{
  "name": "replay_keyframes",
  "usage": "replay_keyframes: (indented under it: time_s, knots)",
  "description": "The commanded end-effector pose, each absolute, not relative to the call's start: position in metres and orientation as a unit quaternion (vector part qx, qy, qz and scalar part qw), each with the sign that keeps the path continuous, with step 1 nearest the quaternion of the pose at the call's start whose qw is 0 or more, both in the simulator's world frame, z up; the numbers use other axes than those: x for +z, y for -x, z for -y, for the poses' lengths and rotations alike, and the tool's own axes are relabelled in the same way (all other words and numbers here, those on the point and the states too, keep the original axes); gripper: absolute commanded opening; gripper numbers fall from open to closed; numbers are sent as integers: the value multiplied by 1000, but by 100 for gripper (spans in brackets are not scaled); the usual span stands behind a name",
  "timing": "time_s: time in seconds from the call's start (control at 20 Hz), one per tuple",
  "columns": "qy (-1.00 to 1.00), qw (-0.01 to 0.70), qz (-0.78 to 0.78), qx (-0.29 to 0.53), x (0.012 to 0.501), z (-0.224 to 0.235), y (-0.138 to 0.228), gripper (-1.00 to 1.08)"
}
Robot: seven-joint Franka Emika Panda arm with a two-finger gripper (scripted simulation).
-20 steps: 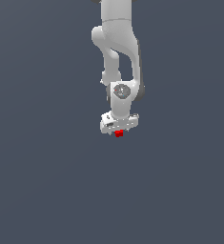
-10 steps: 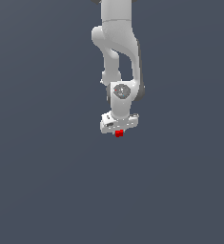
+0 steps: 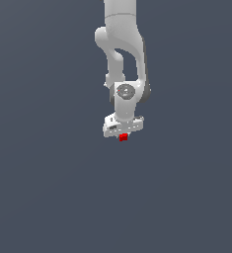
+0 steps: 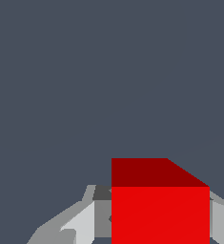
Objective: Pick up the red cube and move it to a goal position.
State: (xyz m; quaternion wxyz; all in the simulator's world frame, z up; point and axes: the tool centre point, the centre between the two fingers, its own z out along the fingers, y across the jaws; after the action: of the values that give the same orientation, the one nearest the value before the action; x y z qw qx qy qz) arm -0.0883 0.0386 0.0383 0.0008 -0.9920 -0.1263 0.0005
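Note:
The red cube (image 3: 123, 137) shows as a tiny bright red block right under the white hand of the arm in the exterior view. My gripper (image 3: 123, 137) is shut on it, and the cube fills the space between the fingers. In the wrist view the red cube (image 4: 160, 205) looms large, with a grey finger (image 4: 80, 221) pressed against one side and another finger (image 4: 221, 217) against the opposite side. No goal marker shows in either view.
A plain dark grey-blue surface (image 3: 48, 188) fills the background in both views. The white arm (image 3: 122, 44) comes down from the top of the exterior view. No other object shows.

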Motion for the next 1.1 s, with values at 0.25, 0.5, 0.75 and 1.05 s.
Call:
replay_keyframes:
  time_s: [0.25, 0.5, 0.75, 1.05]
  knots:
    - [992, 1, 127, 0, 85, -33, 79, -100]
    - [992, 1, 127, 0, 132, -27, 70, -100]
    - [992, 1, 127, 0, 184, -21, 59, -100]
    - [992, 1, 127, 0, 243, -13, 46, -100]
